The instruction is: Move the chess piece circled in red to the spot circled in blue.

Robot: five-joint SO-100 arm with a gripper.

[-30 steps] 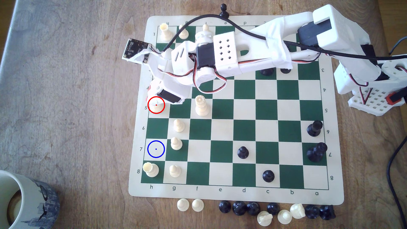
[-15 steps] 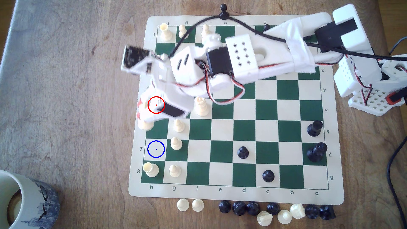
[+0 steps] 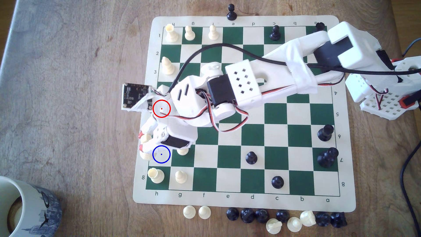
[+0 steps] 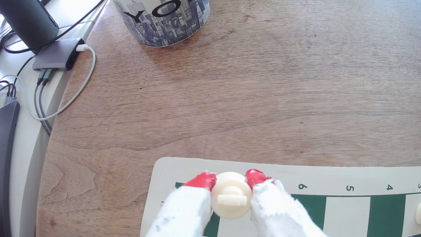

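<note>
In the exterior view the gripper (image 3: 142, 142) hangs over the board's edge at that view's left, just beside the blue-ringed spot (image 3: 161, 154), while the wrist view shows its red-tipped fingers (image 4: 202, 180) clamped on the cream chess piece (image 4: 231, 196).

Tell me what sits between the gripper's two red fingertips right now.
The chess piece, a cream piece, sits clamped between the red fingertips of the gripper, as the wrist view shows, above the chess mat.
</note>
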